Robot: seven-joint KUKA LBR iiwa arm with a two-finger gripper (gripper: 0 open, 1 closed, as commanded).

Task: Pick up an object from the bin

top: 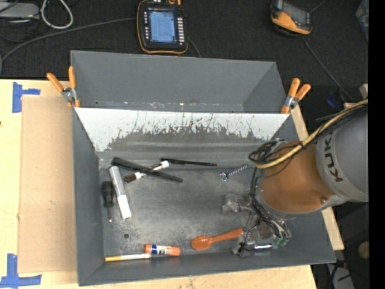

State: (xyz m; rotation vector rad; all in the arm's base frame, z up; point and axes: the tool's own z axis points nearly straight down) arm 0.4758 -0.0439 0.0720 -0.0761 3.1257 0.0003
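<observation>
An orange plastic spoon (212,240) is lying near the front wall of the grey bin (180,89), right of centre. Its bowl is pointing left and its handle is running right to the gripper (252,241). The gripper is sitting low over the handle's end in the front right corner. It cannot be told whether it is open, closed or gripping the handle.

Left of the spoon, an orange-capped tube (161,250) is lying along the front wall, with a thin yellowish stick (127,257) just beyond it. A small twisted metal piece (234,172) is resting behind the gripper. Far to the left, a white marker (120,192) is lying beside a small black object (107,194). Near them, a dark-handled brush (147,171) and a thin black rod (187,162) are lying towards the back.
</observation>
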